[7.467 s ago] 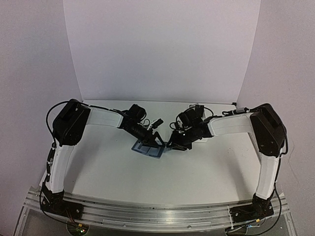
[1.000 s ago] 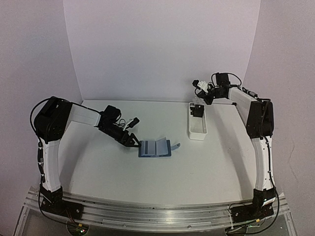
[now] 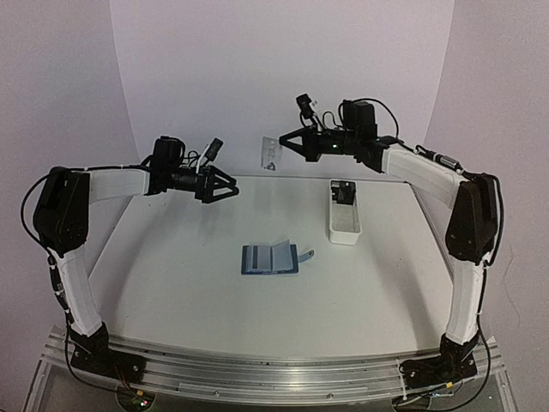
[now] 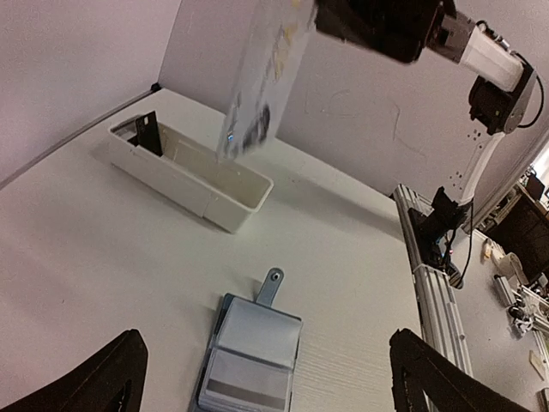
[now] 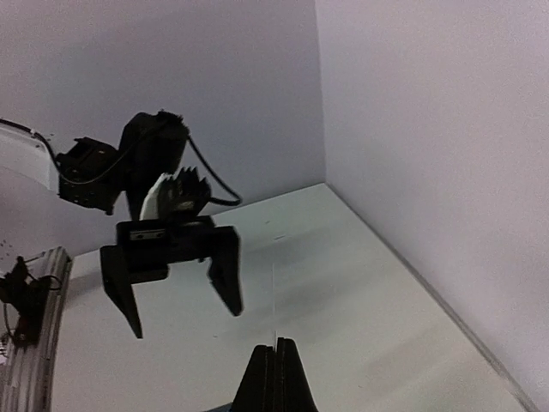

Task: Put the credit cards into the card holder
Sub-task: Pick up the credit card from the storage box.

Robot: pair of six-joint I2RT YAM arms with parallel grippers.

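Left gripper (image 3: 232,187) hovered above the table (image 3: 171,275), jaws spread, at 10 o'clock from the holder (image 3: 270,258). The holder lay open at table centre. Right gripper (image 3: 282,141), jaws pressed together, pinched a card (image 3: 269,154) at 12 o'clock. Tray (image 3: 344,227) sat at 2 o'clock.

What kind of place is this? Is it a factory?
Probably a robot lab's test bench, not a factory: a left arm and right arm mounted on a metal rail, a plain white backdrop around the table, and a blue card holder and white tray set out.
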